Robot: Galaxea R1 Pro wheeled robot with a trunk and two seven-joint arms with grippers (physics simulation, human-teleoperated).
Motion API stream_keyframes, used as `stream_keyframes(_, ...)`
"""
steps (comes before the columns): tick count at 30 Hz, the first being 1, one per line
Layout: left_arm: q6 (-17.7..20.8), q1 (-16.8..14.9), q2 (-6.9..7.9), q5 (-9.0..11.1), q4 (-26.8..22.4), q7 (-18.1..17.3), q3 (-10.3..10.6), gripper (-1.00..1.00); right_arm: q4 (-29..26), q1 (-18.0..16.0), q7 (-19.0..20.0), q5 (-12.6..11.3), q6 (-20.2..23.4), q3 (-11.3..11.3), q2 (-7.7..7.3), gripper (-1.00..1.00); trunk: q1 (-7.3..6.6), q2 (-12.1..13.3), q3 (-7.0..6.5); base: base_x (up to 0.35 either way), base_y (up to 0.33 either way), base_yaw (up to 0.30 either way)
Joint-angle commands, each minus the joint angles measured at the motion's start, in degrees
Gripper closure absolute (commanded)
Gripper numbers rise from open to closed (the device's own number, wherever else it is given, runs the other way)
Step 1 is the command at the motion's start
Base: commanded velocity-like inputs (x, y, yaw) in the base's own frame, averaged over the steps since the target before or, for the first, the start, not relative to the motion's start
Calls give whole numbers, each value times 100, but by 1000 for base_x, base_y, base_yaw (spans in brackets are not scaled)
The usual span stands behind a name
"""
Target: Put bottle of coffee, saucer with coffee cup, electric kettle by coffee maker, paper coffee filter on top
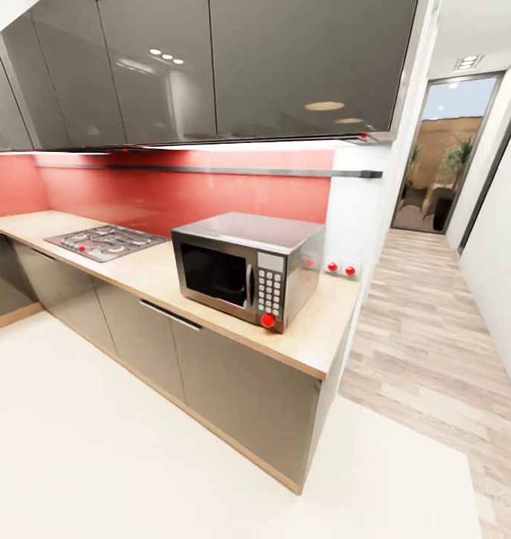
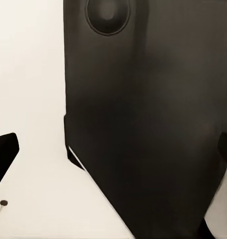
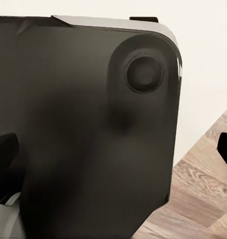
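Note:
The kitchen countertop [image 1: 315, 340], light beige wood grain over dark grey cabinets, runs from the left corner to its end near the hallway. A thin dark grey kitchen shelf [image 1: 210, 171] crosses the red backsplash, seen edge-on with nothing visible on it. The coffee maker, bottle of coffee, saucer, coffee cup and electric kettle are out of view. My left gripper [image 2: 113, 154] hangs open over the robot's black base and white floor. My right gripper [image 3: 113, 152] is open too, its dark fingertips [image 3: 4, 149] wide apart with nothing between them.
A steel microwave [image 1: 244, 269] stands on the counter's right end, and a gas hob [image 1: 106, 241] is set in further left. Glossy grey wall cabinets [image 1: 210, 67] hang above. White floor [image 1: 98, 449] lies before the cabinets. A wood-floored hallway [image 1: 435, 337] leads right to a glass door.

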State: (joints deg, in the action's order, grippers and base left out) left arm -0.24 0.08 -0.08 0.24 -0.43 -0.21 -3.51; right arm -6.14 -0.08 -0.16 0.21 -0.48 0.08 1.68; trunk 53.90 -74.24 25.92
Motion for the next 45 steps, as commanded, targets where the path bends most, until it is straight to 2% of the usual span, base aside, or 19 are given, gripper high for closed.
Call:
stream_keyframes(1, -3, 1, -1, 2, -5, 1, -40, -100, -2, -1, -2, 3, -5, 1, 0, -100, -23, 39, -9, 0, 0, 234)
stream_keyframes(45, -3, 1, 9, 2, -10, 38, -62, -100, 5, -1, -2, 5, -10, 1, 8, -100, -989, 1804, -658, 0, 0, 262)
